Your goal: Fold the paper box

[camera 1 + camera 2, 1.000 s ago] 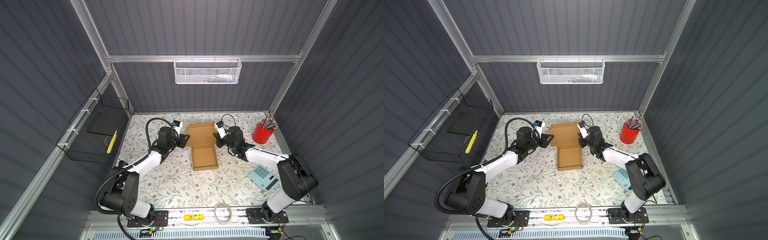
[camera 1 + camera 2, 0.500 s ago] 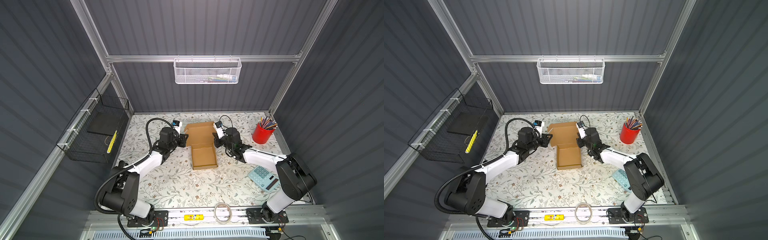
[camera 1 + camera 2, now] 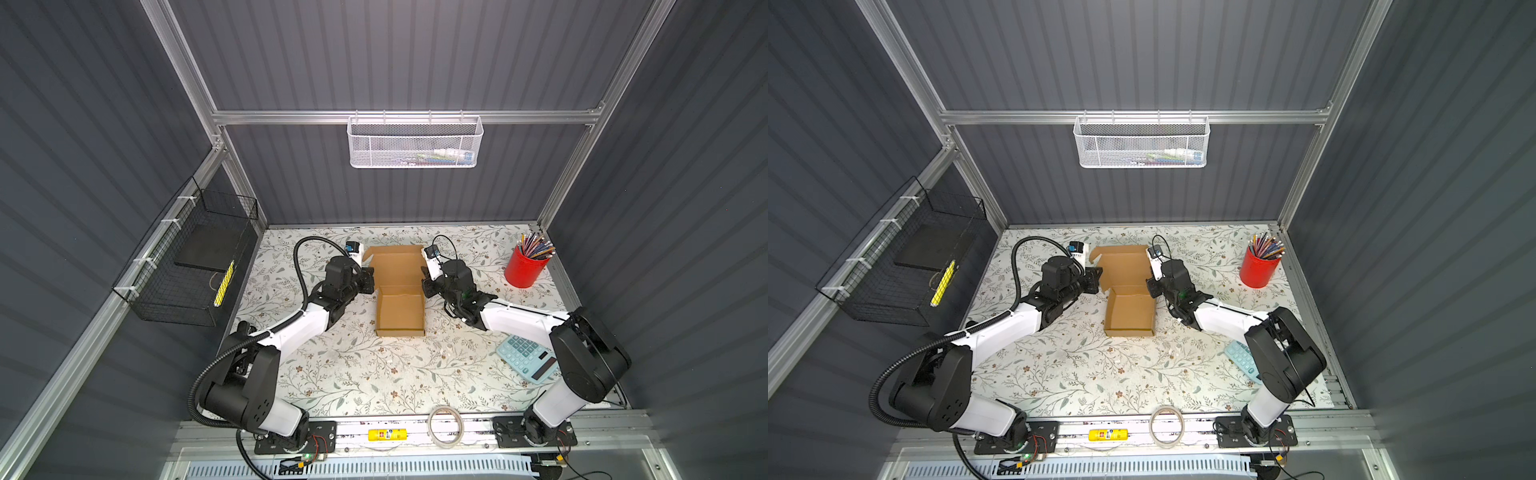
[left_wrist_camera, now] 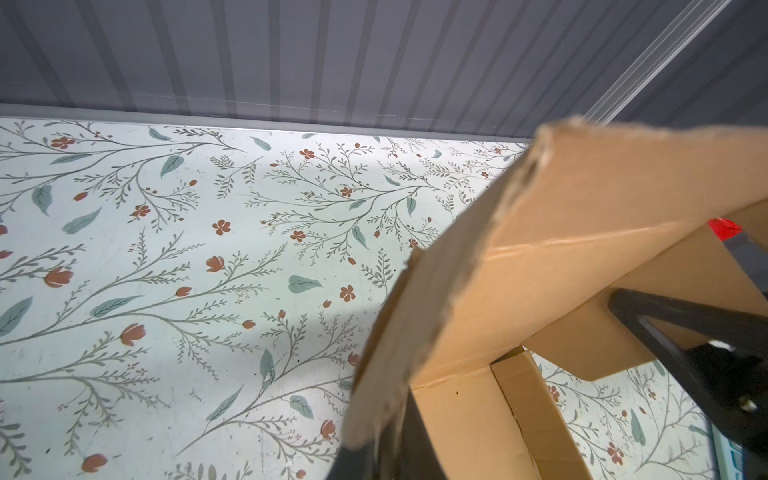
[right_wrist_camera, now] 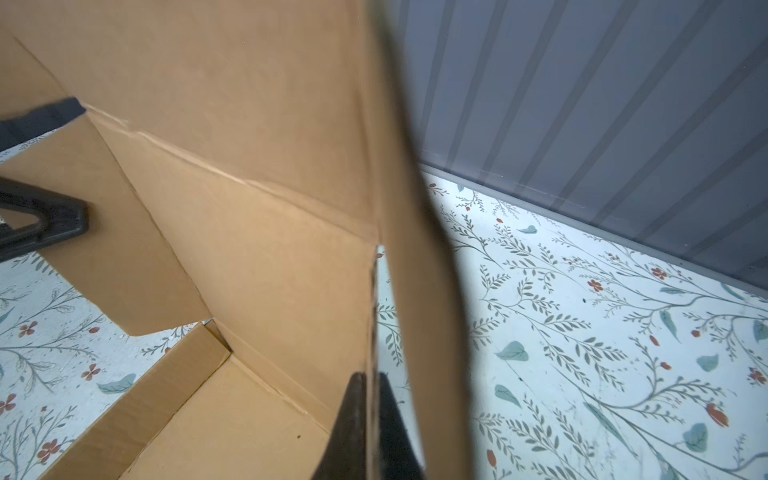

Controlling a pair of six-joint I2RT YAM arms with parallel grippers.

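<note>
Found box [image 3: 400, 307] lying front-to-back midway between left jaws and right jaws, each pinching one side flap of its open lid [image 3: 395, 266].

The box [image 3: 400, 307] is plain brown, unprinted. The counter [image 3: 365, 374] is pale mint-white, printed with grey-green leafy sprigs and small rust-red flowers. The cup [image 3: 523, 272] is red, its pencils [image 3: 536, 248] many-coloured. The calculator [image 3: 524, 356] is light blue. The walls [image 3: 415, 62] are dark grey, ribbed. The arms [image 3: 299, 328] are white and black. The basket [image 3: 413, 143] is white mesh.
</note>
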